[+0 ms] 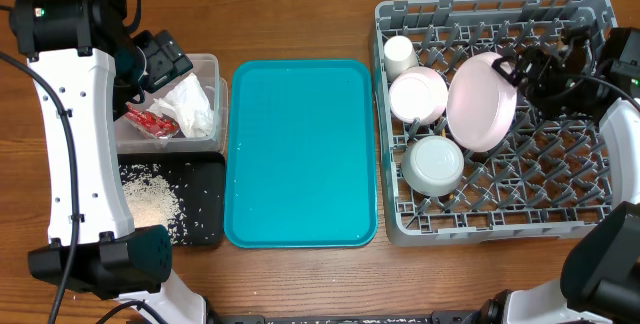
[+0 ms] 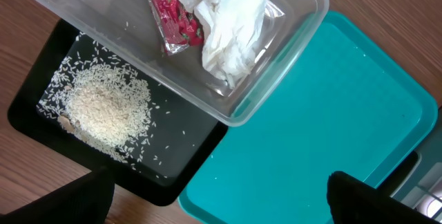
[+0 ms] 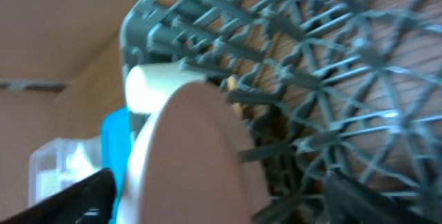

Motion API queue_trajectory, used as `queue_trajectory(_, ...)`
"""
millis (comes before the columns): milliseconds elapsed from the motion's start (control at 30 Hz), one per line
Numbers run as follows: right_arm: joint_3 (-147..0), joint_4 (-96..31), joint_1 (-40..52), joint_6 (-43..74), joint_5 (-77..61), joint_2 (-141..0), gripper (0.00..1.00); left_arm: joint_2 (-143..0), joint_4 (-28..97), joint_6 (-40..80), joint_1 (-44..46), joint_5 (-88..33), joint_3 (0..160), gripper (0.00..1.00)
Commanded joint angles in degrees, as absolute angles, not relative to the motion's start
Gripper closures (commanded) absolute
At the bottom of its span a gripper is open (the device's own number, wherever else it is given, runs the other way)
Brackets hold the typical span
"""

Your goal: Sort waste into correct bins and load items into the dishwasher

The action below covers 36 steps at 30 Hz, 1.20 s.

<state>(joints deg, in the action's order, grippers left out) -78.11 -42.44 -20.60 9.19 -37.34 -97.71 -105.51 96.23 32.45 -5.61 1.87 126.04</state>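
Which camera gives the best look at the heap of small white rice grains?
The left wrist view: the heap of small white rice grains lies close and unobstructed in the shallow black rectangular tray. Overhead shows it smaller, beside the white arm. The right wrist view misses it.

Pink plate (image 1: 482,104) on edge in rack (image 1: 560,199); napkin (image 1: 192,104), wrapper (image 1: 150,122) in tub (image 1: 206,62); rice (image 1: 150,202) on black tray (image 1: 205,176).
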Motion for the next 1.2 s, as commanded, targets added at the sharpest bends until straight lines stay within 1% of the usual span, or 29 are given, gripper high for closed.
queue_trajectory(0, -85.03, -42.68, -20.75, 10.11, -31.77, -97.62, 0.00, -105.01, 96.14, 31.75, -5.23, 1.67, 126.15, 0.00)
queue_trajectory(200, -97.62, -49.91, -19.55, 8.10, -33.10, -96.31, 0.00, -105.01, 96.14, 31.75, -5.23, 1.67, 126.15, 0.00)
queue_trajectory(367, -104.84, -57.39, -16.23, 4.05, -33.69, -92.95, 0.00, -105.01, 96.14, 31.73, -5.23, 1.67, 126.15, 0.00)
queue_trajectory(567, -105.51, -60.77, -11.35, 4.01, -33.67, -88.44, 0.00, -105.01, 96.14, 31.73, -5.23, 1.67, 126.15, 0.00)
queue_trajectory(667, -105.51, -64.45, -8.05, 3.55, -33.54, -87.66, 0.00, -105.01, 96.14, 31.73, -5.23, 1.67, 126.15, 0.00)
queue_trajectory(733, -105.41, -68.07, -5.32, 0.99, -33.45, -87.68, 0.00, -105.01, 96.14, 31.75, -5.23, 1.67, 126.15, 0.00)
queue_trajectory(800, -104.92, -70.30, -2.42, -0.54, -30.81, -87.77, 0.00, -105.01, 96.14, 31.73, -5.23, 1.67, 126.15, 0.00)
queue_trajectory(933, -103.57, -71.75, 1.93, -0.49, -14.48, -87.81, 0.00, -105.01, 96.14, 31.73, -5.23, 1.67, 126.15, 0.00)
queue_trajectory(1000, -102.26, -71.92, 3.14, -0.47, -8.82, -87.83, 0.00, -105.01, 96.14, 31.73, -5.23, 1.67, 126.15, 0.00)
queue_trajectory(1167, -97.38, -71.66, 3.42, -0.47, -7.33, -88.92, 0.00, -105.01, 96.14, 31.73, -5.23, 1.67, 126.15, 0.00)
